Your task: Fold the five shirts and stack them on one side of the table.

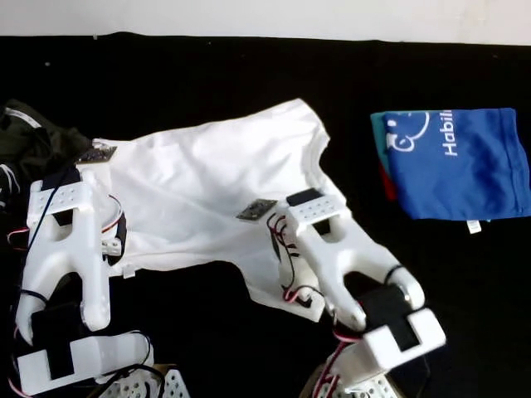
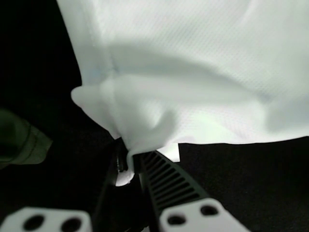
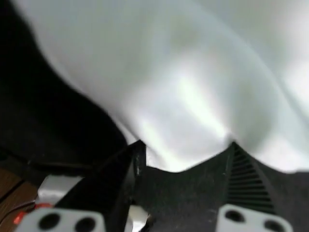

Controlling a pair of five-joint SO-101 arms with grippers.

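The dark green shirt (image 1: 33,137) ran off the high view's edge, and the blue shirt (image 1: 460,162) covered all but slivers of the folded ones (image 1: 379,137) beneath. My left tool (image 2: 129,162) hid the pinched corner of the white shirt (image 1: 216,191), which blurred out in the right wrist view.

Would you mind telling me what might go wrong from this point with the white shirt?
1. The left gripper pinches only a small bunched bit at the edge of the white shirt; it may slip free on a pull.
2. The right gripper is open at the shirt's edge, so a one-sided pull could skew the fold.
3. The dark green shirt lies close beside the left arm and might get dragged.
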